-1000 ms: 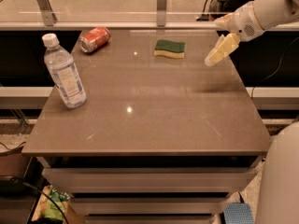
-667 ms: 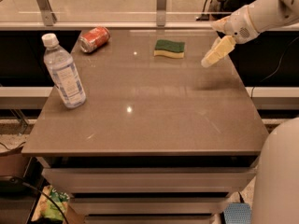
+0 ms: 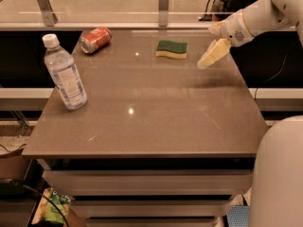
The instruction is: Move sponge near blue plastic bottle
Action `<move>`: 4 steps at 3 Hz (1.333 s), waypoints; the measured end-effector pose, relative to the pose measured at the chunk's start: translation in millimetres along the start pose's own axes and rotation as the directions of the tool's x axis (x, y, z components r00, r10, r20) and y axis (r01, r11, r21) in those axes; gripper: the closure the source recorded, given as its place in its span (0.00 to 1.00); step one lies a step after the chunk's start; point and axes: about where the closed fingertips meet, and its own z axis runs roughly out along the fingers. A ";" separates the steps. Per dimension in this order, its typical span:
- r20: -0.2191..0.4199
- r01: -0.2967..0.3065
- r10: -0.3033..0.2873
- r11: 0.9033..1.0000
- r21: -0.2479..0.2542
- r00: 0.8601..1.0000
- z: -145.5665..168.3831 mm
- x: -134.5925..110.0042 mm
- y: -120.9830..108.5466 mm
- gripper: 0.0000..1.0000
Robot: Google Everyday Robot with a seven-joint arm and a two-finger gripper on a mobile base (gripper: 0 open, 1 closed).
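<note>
The sponge (image 3: 172, 49), dark green on top with a pale yellow base, lies flat at the far middle of the brown table (image 3: 151, 108). The blue plastic bottle (image 3: 65, 74), clear with a white cap and pale label, stands upright at the left side of the table. My gripper (image 3: 212, 56) hangs above the table's far right part, to the right of the sponge and apart from it, with nothing in it. Its cream fingers (image 3: 214, 54) point down and left.
A red soda can (image 3: 95, 39) lies on its side at the far left, behind the bottle. A glass rail with metal posts (image 3: 163, 4) runs along the table's far edge. My white base (image 3: 279, 174) fills the lower right corner.
My gripper has moved a little to the left, toward the sponge. The sponge, bottle and can have not moved.
</note>
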 end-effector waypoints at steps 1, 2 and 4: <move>-0.011 -0.004 0.004 1.000 0.012 1.000 9.6 -2.5 -5.6 0.00; -0.012 -0.006 0.006 1.000 0.016 1.000 20.8 -6.4 -11.7 0.00; 0.025 -0.005 0.005 1.000 -0.007 1.000 46.7 -10.1 -24.1 0.00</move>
